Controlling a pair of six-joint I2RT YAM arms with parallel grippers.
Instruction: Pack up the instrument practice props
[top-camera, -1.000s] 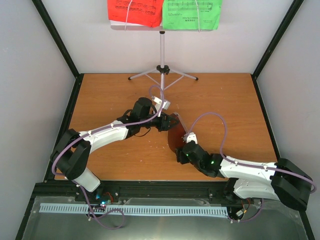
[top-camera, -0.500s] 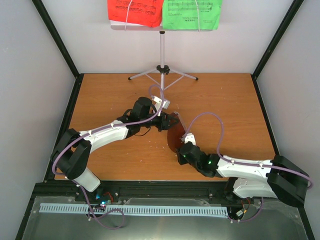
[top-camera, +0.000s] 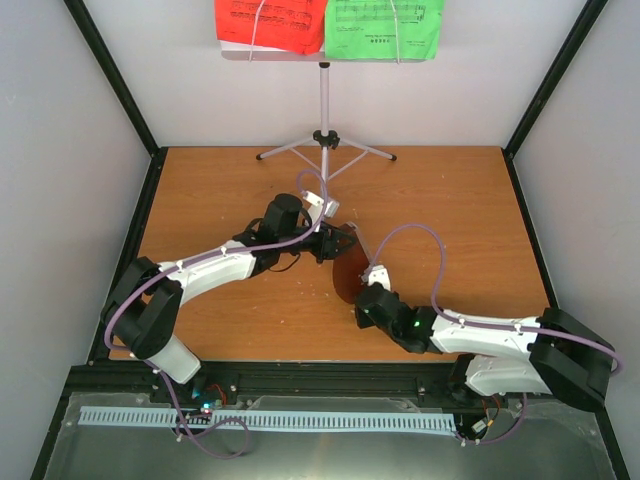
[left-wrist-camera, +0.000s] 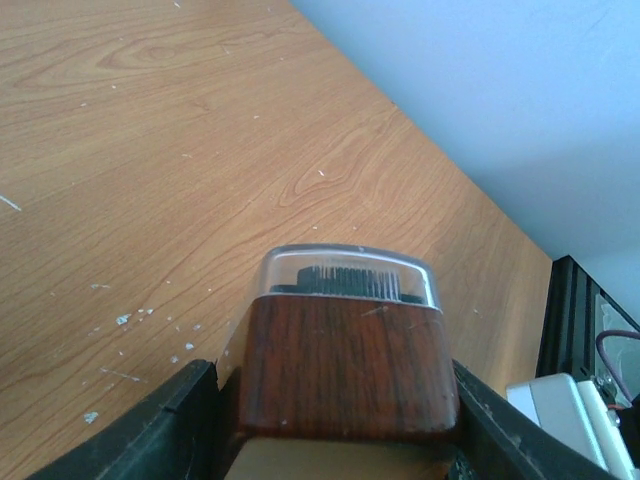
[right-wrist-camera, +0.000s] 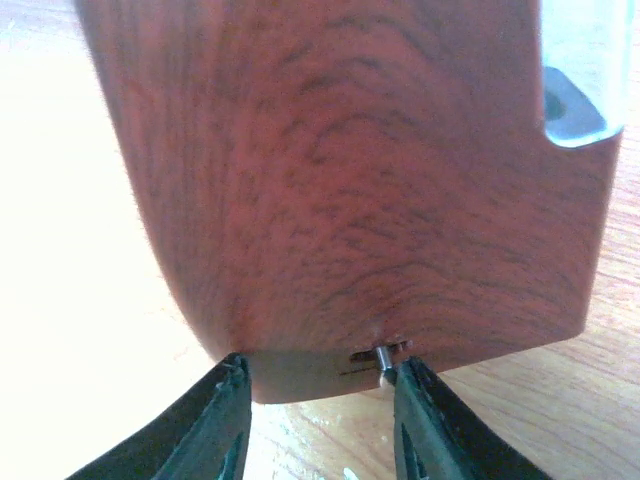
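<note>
The metronome sits at the middle of the bench, between the two arms, and seems to lie tilted rather than stand on its base. The left hand reaches in from the near left and holds it, one finger against each wooden side, with the clear cover pointing away from the wrist. This hold looks meant to steady the body so that the other arm can work on it.

The right hand comes from the near right. Its jaws stand narrow around the lower edge of the wood, right beside a small metal pin. Whether they press on the pin or the wood I cannot tell. The aim is probably that pin, or a second hold for lifting.

The stand is upright at the far edge, its front leg close to the left hand. The red sheet and the green sheet lie side by side on its tray, not yet packed
</note>
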